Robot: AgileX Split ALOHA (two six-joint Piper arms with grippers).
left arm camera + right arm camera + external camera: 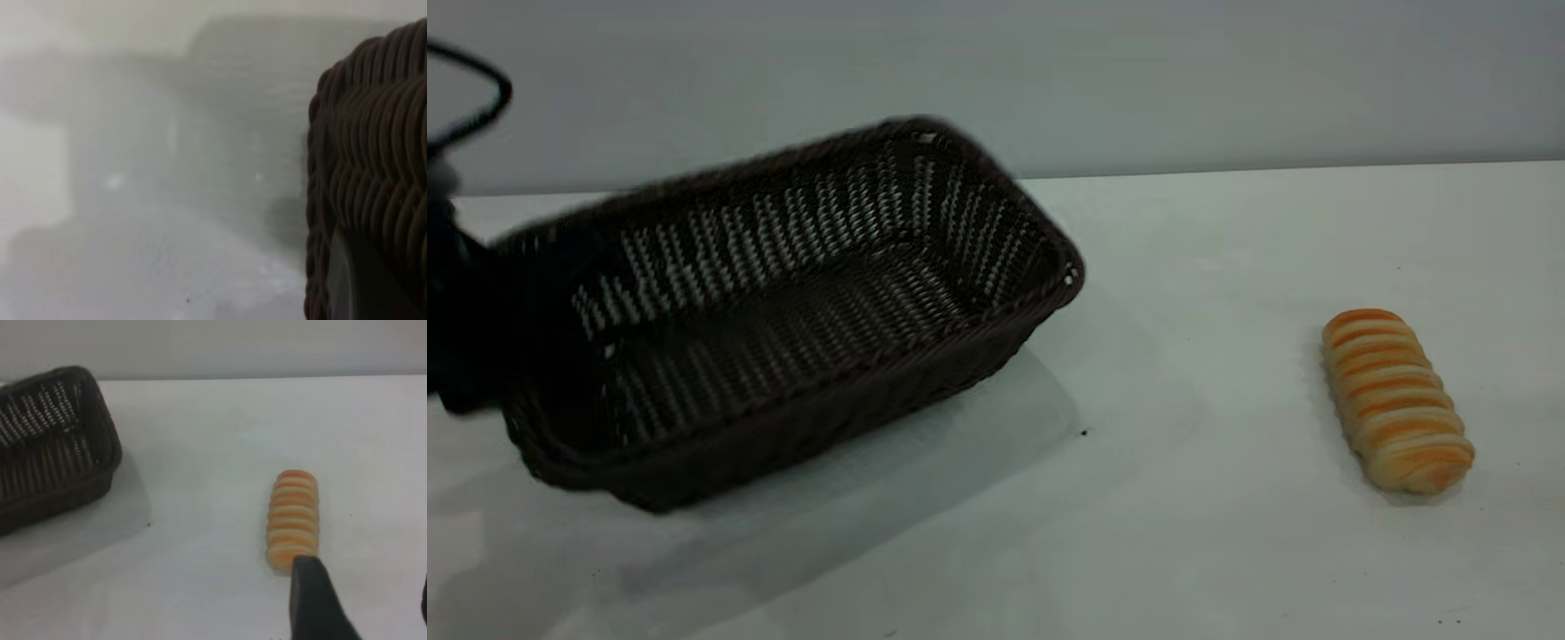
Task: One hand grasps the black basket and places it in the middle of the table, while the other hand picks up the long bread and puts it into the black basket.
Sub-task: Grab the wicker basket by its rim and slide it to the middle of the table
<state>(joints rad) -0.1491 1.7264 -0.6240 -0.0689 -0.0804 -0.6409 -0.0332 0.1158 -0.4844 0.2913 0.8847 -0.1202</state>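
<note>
Left end effector (480, 356) grasps the black basket (783, 302), lifted and tilted; right end effector (360, 613), released, hangs near the long bread (1396, 400), ungrasped.

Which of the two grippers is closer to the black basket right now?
Left. The left gripper is at the black basket's left end, holding it tilted above the table. The right gripper is over by the long bread.

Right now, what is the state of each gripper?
Left gripper: closed on the black basket.
Right gripper: open, empty, near the long bread.
</note>
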